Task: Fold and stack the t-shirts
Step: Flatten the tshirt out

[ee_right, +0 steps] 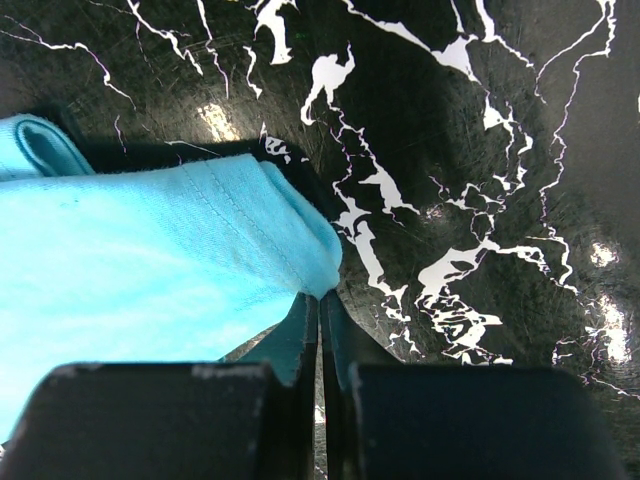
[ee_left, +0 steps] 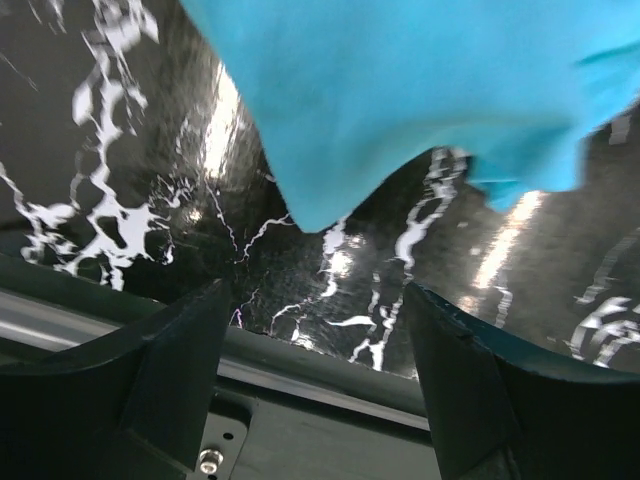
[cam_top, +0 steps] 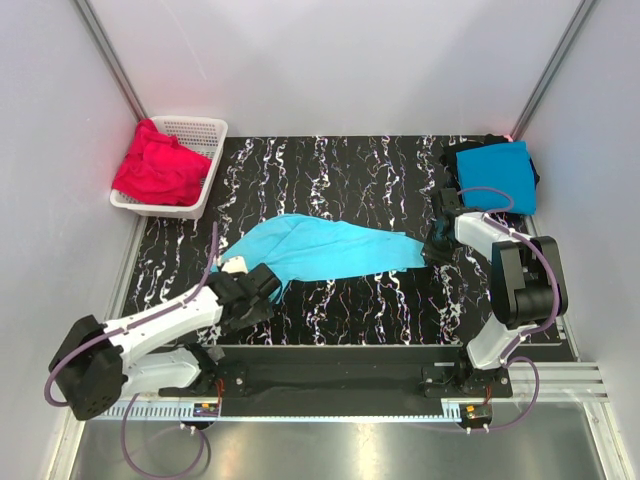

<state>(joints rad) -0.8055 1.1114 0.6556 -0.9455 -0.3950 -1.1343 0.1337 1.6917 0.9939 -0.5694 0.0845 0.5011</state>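
Observation:
The light turquoise t-shirt point(cam_top: 320, 250) lies stretched across the middle of the black marbled table. My right gripper point(cam_top: 437, 248) is shut on its right corner; in the right wrist view the closed fingertips point(ee_right: 320, 296) pinch the hemmed fabric point(ee_right: 150, 260) low over the table. My left gripper point(cam_top: 262, 285) is open and empty at the shirt's left end; in the left wrist view its jaws point(ee_left: 315, 292) stand wide apart, just short of the shirt's edge point(ee_left: 400, 90). A deeper blue folded shirt point(cam_top: 497, 172) lies on a black one point(cam_top: 455, 152) at the back right.
A white lattice basket point(cam_top: 205, 130) at the back left holds red shirts point(cam_top: 158, 165). Grey walls close in the table on three sides. The table's near edge and a metal rail point(ee_left: 330, 365) run right under my left gripper.

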